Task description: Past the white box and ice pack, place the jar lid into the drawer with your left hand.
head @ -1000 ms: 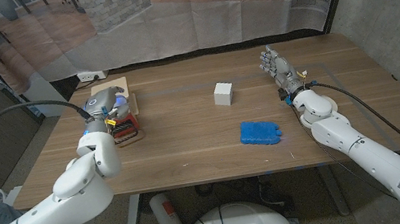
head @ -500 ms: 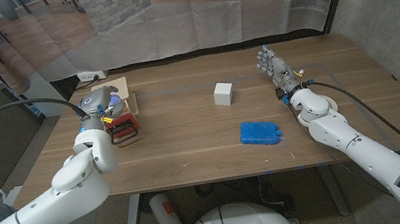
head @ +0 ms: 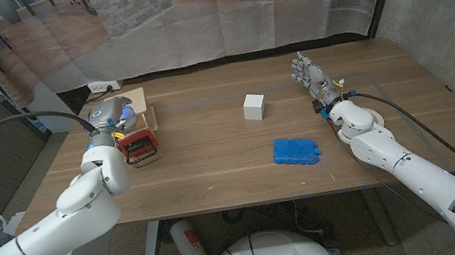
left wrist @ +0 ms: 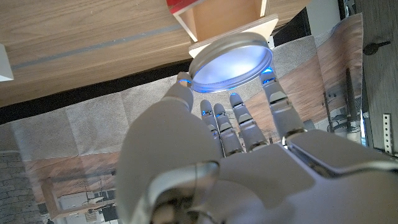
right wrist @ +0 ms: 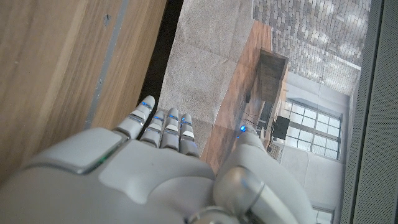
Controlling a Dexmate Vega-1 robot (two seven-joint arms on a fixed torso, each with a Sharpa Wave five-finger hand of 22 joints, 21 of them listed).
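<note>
Left hand (head: pixel 112 115) is up at the drawer (head: pixel 140 145), on the table's (head: pixel 216 171) left side, well left of the white box (head: pixel 253 106). Head view has the hand over the far end of the drawer, beside a pale board (head: pixel 129 98) that lies just behind it. Left wrist view: the hand (left wrist: pixel 211 162) pinches the lid (left wrist: pixel 231 53) at its rim between the thumb and the other fingertips (left wrist: pixel 269 79), lid face toward the camera, round, silver rim, pale bluish centre. The lid sits right at the open wooden drawer (left wrist: pixel 227 15), whose red front shows at one corner; can't tell whether lid and drawer edge touch. Lid itself is hard to pick out in head view, mostly hidden by the hand. White box stands mid-table, well right of the drawer. Ice pack (head: pixel 294 150), blue, lies flat nearer the robot than the box and a little to its right, apart from it. Right hand (head: pixel 316 80) is far right of the box, near the table's far right area, fingers straight and apart, holding nothing. Right wrist view shows the same hand (right wrist: pixel 161 168) with fingers extended past the table edge (right wrist: pixel 134 74), nothing in it.
</note>
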